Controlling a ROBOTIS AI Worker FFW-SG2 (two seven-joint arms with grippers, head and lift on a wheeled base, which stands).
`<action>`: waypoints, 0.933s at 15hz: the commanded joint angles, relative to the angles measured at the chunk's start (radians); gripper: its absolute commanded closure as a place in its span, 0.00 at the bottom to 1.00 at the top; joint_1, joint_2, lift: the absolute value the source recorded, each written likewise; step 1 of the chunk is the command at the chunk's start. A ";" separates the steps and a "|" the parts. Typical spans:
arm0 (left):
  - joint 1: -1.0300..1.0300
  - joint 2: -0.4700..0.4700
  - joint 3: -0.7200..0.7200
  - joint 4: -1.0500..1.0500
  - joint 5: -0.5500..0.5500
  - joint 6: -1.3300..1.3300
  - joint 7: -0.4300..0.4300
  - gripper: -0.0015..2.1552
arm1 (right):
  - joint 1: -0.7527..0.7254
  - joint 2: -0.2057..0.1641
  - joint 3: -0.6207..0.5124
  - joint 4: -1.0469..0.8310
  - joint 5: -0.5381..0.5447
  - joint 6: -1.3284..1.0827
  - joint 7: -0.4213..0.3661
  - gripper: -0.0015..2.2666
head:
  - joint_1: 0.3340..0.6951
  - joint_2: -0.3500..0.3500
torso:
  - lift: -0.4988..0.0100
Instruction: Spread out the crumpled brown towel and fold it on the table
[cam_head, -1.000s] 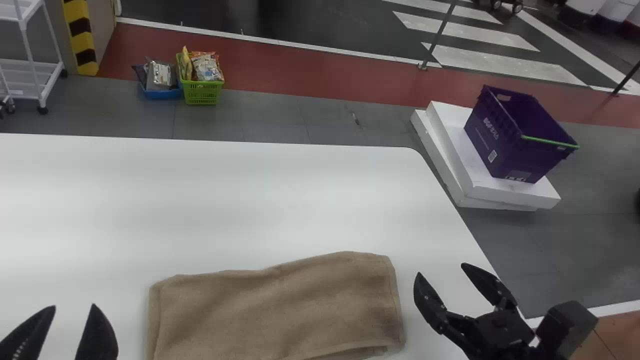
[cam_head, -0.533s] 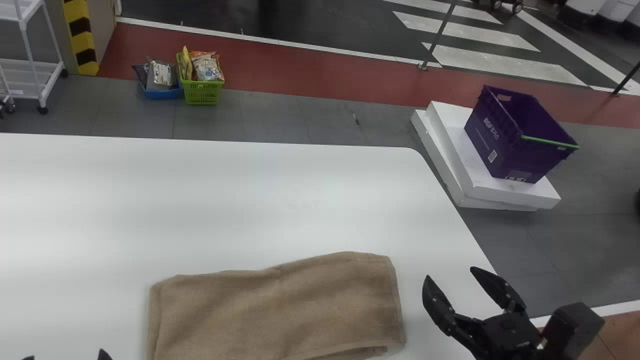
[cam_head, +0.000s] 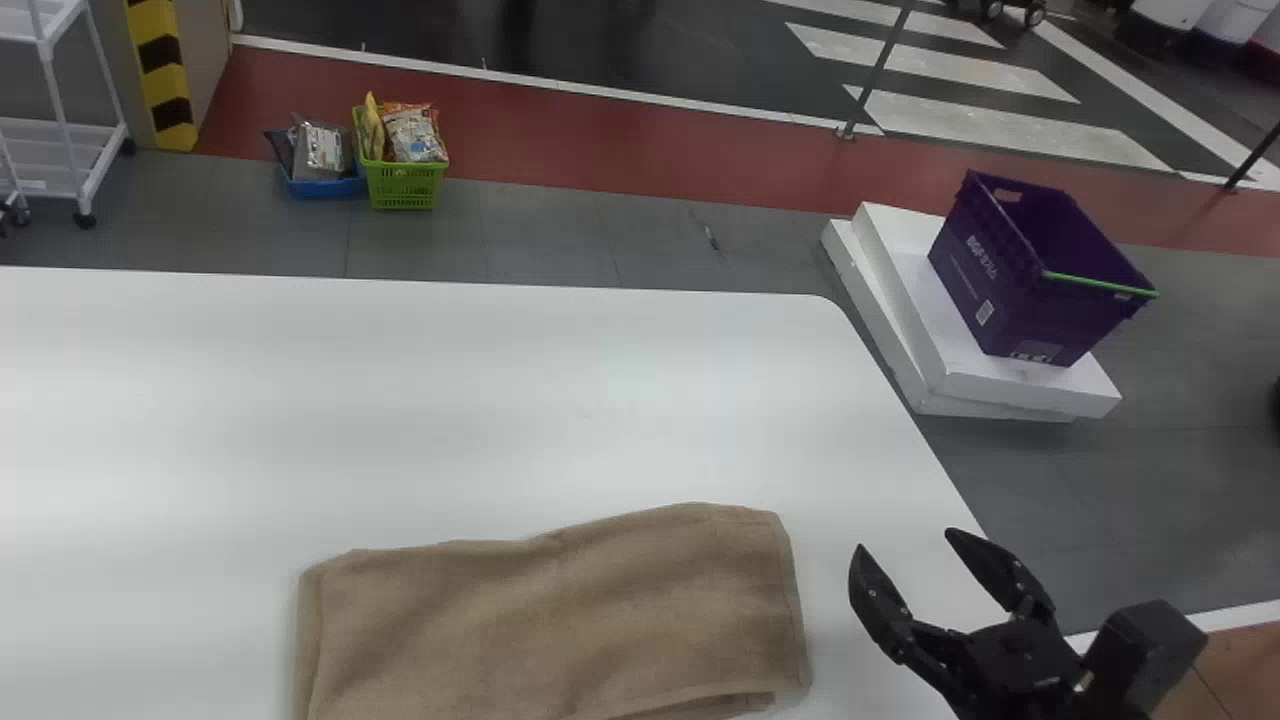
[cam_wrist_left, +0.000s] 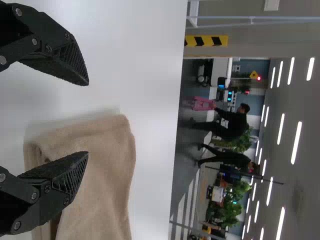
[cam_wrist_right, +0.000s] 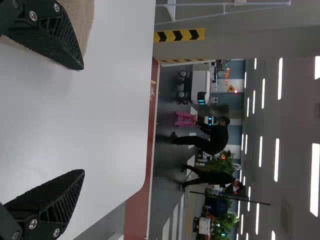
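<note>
The brown towel lay at the bottom centre of the head view, folded into a wide band on the white table, its near side running out of the frame. It looked fairly smooth, with a few soft ripples and a layered edge showing at its lower right corner. Down in the lower right, the right gripper hung just beside the towel, apart from it, its two black fingers spread wide with nothing between them. The left gripper was wide open and empty too, one finger crossing in front of the cloth in its wrist view; whether it touched, I couldn't tell. Off to the upper right, a purple crate sat on white slabs, and at the upper left a green basket held snack packets beside a blue basket.
</note>
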 joint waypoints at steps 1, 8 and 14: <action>-0.022 0.002 -0.026 0.002 0.009 0.025 -0.005 0.19 | -0.003 0.002 0.001 0.007 0.000 -0.008 0.000 0.03 | 1.00 0.00 | 0.73; -0.056 0.002 -0.030 0.005 0.063 0.049 -0.023 0.19 | -0.014 0.002 -0.002 0.022 0.000 -0.011 0.002 0.03 | 1.00 0.00 | 0.73; -0.050 0.008 -0.003 0.019 -0.018 -0.098 0.041 0.19 | -0.057 0.002 0.021 0.036 -0.008 0.192 0.064 0.03 | 1.00 0.00 | 0.73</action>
